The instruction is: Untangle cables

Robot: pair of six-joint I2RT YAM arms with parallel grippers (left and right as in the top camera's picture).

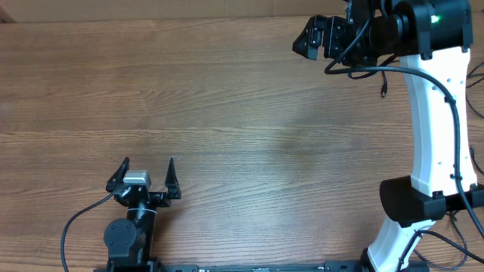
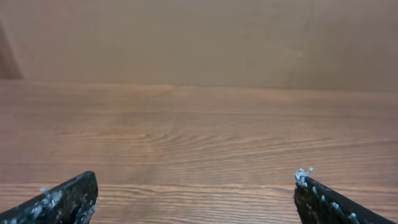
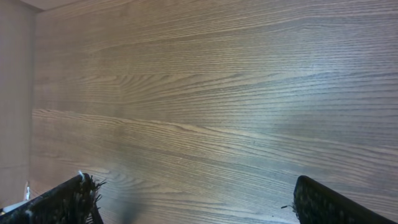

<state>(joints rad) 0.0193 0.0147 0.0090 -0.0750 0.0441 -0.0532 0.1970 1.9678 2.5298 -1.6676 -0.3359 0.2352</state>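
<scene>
A thin black cable loops under the right arm's wrist at the far right of the table, and its small plug end dangles free. More thin black cables run off the right edge. My right gripper is open at the far right and points left, with only bare wood between its fingers. The left gripper is at the near left edge, also open and holding nothing. The left wrist view shows only its two fingertips over wood, and neither wrist view shows a cable.
The wooden table fills the overhead view. The white right arm rises from its base at the near right corner. A beige wall stands behind the table's far edge.
</scene>
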